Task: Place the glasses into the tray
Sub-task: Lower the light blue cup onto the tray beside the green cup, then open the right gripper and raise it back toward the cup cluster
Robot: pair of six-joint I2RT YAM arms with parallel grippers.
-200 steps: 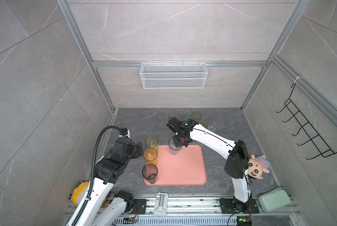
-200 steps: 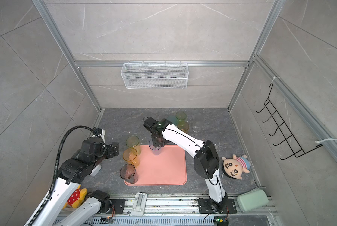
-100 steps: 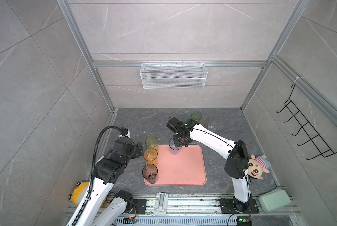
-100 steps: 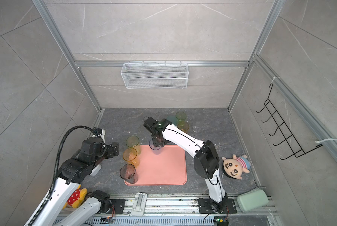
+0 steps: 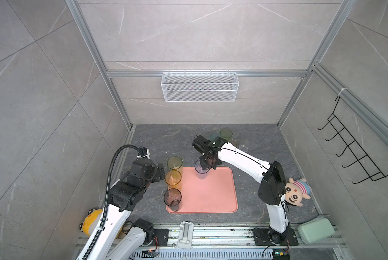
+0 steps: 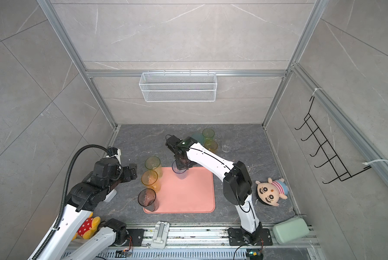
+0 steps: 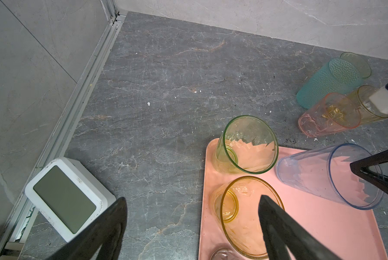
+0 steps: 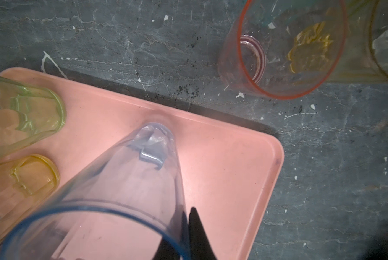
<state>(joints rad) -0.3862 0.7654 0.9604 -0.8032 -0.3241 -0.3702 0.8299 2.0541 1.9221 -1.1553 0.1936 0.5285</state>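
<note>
The salmon-pink tray lies at the front middle of the floor. Along its left side stand a yellow-green glass, an amber glass and a smoky grey glass. A blue-grey glass stands at the tray's far edge. My right gripper is shut on its rim, one finger inside and one outside. My left gripper hangs open just left of the amber glass, holding nothing. Behind the tray, teal, pink, green and clear glasses stand on the floor.
A white wire basket hangs on the back wall and a black hook rack on the right wall. A plush doll and a green pouch lie at the right. A white clock sits by the left wall.
</note>
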